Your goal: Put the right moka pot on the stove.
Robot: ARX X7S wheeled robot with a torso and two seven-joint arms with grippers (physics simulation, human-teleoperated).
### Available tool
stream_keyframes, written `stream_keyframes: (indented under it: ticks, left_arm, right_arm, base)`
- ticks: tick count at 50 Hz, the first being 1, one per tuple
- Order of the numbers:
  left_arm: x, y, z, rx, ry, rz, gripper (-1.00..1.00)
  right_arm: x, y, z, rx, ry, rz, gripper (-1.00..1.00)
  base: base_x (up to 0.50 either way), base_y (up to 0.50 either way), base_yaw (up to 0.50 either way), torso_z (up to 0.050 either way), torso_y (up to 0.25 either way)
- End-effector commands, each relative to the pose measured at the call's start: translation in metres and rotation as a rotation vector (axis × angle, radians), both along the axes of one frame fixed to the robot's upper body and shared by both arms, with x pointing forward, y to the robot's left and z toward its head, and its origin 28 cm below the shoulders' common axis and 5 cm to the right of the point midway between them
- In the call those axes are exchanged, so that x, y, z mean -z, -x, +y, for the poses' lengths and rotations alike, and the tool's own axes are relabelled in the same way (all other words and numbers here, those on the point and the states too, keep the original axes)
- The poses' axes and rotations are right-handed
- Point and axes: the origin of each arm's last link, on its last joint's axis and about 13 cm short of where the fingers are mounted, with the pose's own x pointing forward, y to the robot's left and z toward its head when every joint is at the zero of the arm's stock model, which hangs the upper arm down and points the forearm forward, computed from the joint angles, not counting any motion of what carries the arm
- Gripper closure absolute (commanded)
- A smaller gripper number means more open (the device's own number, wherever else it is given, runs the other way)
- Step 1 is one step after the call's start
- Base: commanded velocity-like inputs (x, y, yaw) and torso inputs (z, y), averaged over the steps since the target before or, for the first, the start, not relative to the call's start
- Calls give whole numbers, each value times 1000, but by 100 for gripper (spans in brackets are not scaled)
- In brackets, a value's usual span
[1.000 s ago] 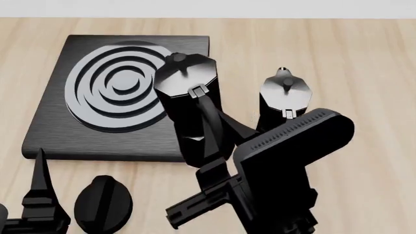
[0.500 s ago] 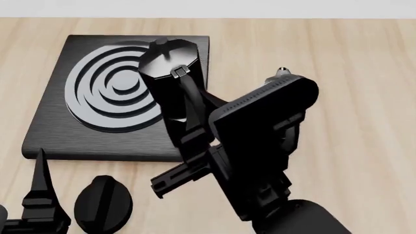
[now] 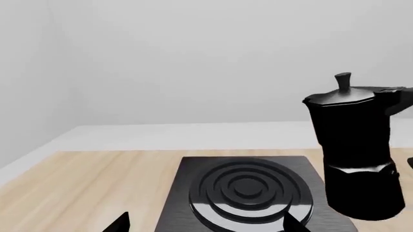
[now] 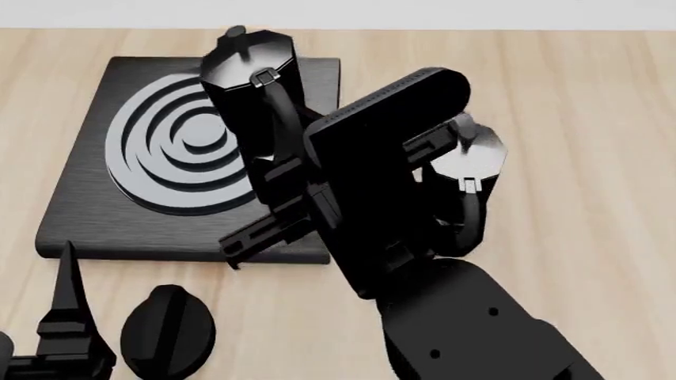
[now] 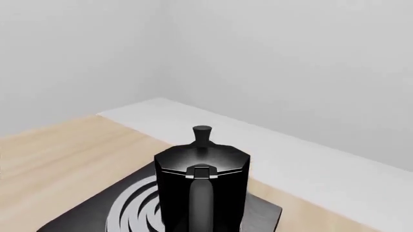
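Closest to us, low at the left edge, the left tool (image 4: 66, 332) sits idle, its black prongs standing apart, released, with the small oval knob (image 4: 167, 330) just beside it on the worktop (image 4: 591, 119). Next comes the big right arm sweeping across the middle; the right tool (image 4: 277, 170) disappears behind its own housing, but it meets the curved handle of the left moka pot and the pot appears to be off the surface (the left wrist view shows its base above the slab), so I judge it clenched on that handle. The other moka pot (image 4: 470, 158) stands behind the arm, partly hidden, on bare wood. The carried pot hangs upright over the right side of the stove (image 4: 90, 210), short of the silvery rings' centre (image 3: 246, 187). To finish well, I would carry it further over the rings, keep it level, lower gently until the base sits flat, and only then let go. At the far edge the worktop ends in a pale wall.
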Motion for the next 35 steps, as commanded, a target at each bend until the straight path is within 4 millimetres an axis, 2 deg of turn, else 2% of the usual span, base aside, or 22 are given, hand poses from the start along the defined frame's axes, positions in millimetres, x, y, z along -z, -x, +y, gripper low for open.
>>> stream_keyframes:
  ticks: [1, 35]
  left_arm:
    - [0, 0, 0, 2, 0, 0, -100]
    - [1, 0, -1, 8, -5, 8, -100]
  right_arm:
    - [-10, -14, 10, -17, 3, -37, 100]
    - [-12, -54, 39, -70, -3, -42, 100]
  base:
    - [0, 0, 0, 0, 0]
    - [0, 0, 0, 0, 1]
